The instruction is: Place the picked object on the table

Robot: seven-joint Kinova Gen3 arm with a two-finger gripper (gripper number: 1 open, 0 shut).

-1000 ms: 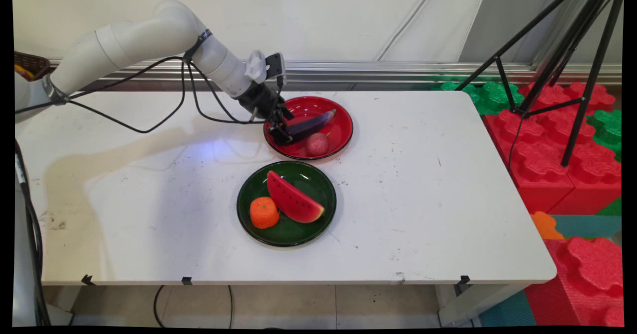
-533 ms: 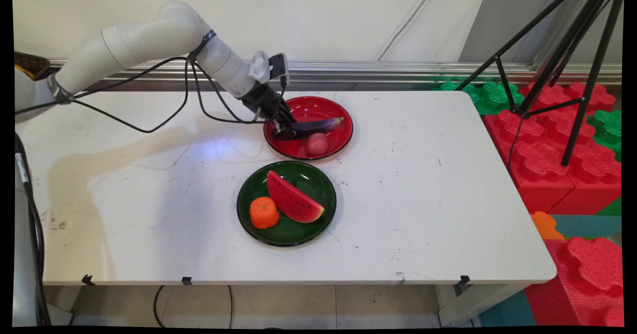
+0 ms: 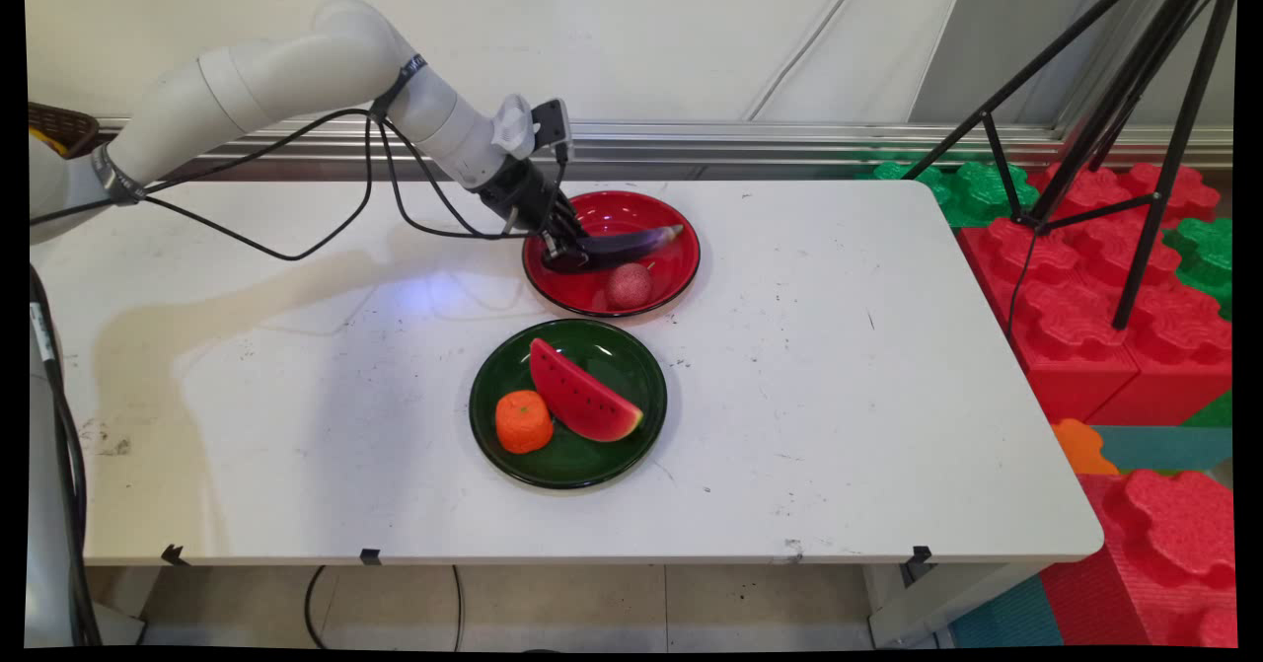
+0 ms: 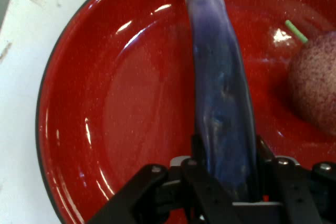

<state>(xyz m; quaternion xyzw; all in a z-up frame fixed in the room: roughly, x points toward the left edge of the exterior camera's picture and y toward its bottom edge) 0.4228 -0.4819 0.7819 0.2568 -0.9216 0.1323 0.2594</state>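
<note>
Now tool [image 4: 226,174] clamped on eggplant [image 4: 220,93], seemingly above red plate [image 4: 79,129]

Hand [image 3: 569,251] closed, angled downward

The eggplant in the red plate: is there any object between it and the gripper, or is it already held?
Nothing visible stands between them. The gripper is shut on one end of the eggplant, over the red plate. The speckled red fruit lies beside it, apart from the fingers.
</note>
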